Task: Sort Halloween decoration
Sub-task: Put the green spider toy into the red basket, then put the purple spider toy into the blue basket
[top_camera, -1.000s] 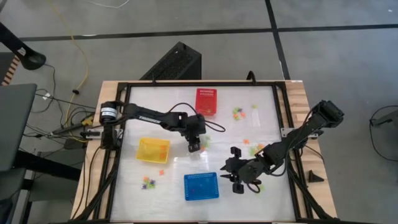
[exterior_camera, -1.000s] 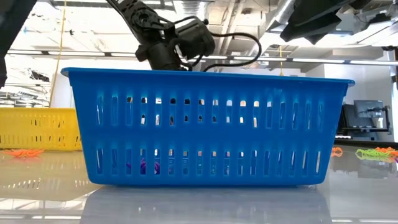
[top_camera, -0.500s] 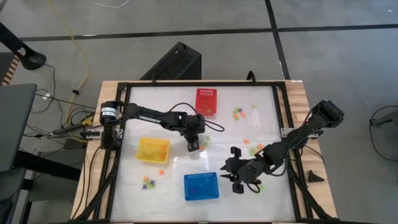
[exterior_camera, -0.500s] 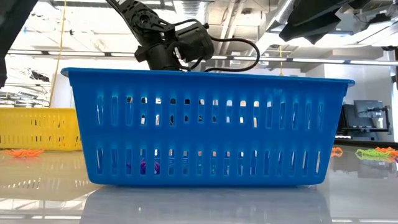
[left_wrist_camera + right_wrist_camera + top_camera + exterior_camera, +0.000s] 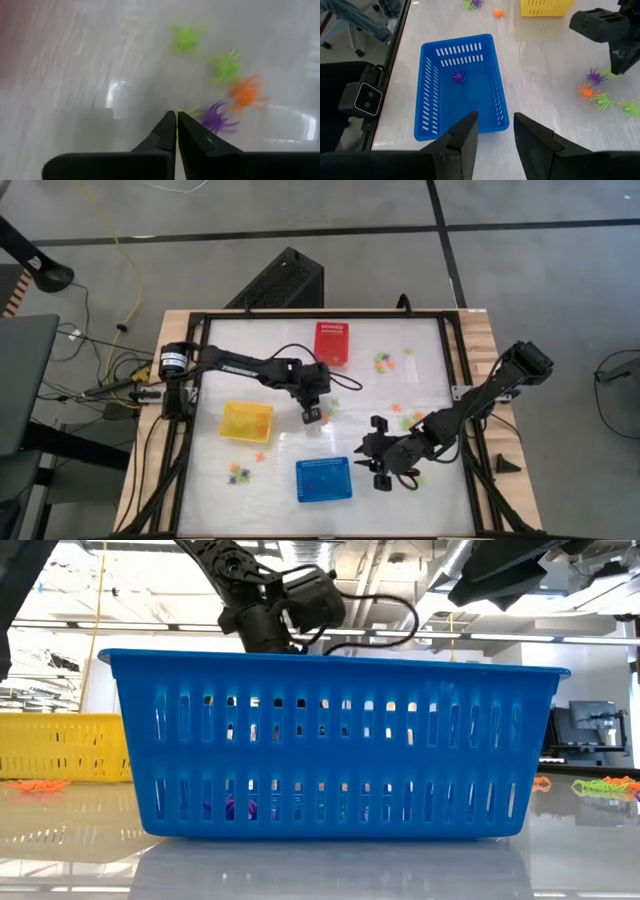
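Pinching light green spider with clenched left gripper, near yellow basket on counter. Purple spider just beside. Next: lift, check catch, carry to right basket. Right gripper waiting released by blue basket.

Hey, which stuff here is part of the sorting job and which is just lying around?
Part of the job:
- plastic spiders
- blue basket, one purple spider inside
- yellow basket
- red basket
- left gripper, shut
- right gripper, open

Lying about:
- black box
- yellow cable
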Robot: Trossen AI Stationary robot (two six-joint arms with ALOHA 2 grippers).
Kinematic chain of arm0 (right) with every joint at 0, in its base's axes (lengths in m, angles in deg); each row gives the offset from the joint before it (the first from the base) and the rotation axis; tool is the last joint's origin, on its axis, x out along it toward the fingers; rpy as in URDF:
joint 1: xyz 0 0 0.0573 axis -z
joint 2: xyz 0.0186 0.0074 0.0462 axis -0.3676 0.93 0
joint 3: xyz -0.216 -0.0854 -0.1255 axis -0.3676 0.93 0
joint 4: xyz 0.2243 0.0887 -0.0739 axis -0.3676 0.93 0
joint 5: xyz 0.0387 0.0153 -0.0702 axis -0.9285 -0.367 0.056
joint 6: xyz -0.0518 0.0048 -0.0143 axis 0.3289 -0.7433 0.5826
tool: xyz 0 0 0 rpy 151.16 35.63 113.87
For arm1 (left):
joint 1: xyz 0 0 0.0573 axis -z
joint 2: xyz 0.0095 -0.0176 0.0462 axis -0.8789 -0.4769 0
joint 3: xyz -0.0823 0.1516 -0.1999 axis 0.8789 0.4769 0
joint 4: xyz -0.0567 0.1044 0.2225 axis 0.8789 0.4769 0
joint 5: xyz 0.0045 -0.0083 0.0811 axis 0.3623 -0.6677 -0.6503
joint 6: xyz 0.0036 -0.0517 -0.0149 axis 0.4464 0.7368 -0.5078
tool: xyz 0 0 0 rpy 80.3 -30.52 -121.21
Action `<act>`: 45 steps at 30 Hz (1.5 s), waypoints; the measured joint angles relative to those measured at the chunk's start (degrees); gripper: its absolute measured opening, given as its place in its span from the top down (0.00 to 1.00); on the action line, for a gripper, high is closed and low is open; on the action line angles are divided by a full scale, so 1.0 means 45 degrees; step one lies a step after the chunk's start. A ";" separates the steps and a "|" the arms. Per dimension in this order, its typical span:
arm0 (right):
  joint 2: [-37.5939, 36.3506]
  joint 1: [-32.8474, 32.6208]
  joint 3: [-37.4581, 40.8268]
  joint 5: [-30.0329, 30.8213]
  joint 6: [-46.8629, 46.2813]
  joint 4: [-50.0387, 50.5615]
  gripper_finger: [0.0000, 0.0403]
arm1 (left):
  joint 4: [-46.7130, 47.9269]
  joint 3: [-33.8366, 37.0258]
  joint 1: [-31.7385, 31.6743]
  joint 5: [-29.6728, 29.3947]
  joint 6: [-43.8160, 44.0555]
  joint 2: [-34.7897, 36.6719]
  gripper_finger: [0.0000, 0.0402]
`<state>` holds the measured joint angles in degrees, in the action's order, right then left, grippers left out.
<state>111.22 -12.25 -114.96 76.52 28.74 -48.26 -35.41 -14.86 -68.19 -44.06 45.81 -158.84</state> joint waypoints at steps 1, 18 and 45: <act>0.0000 0.0000 0.0000 0.0000 0.0000 0.0000 0.60 | 0.0084 -0.0116 0.0006 0.0067 -0.0003 0.0044 1.00; 0.0000 -0.0058 0.0000 -0.0049 -0.0024 0.0039 0.60 | 0.0390 -0.2686 -0.1743 -0.0531 -0.1498 0.0166 1.00; 0.0000 -0.0058 0.0000 -0.0059 0.0000 0.0083 0.60 | 0.2086 -0.4344 -0.4945 0.0211 -0.1031 0.0367 0.67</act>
<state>111.22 -12.52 -114.96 76.26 28.74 -47.89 -26.03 -34.40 -90.45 -43.10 41.17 -157.19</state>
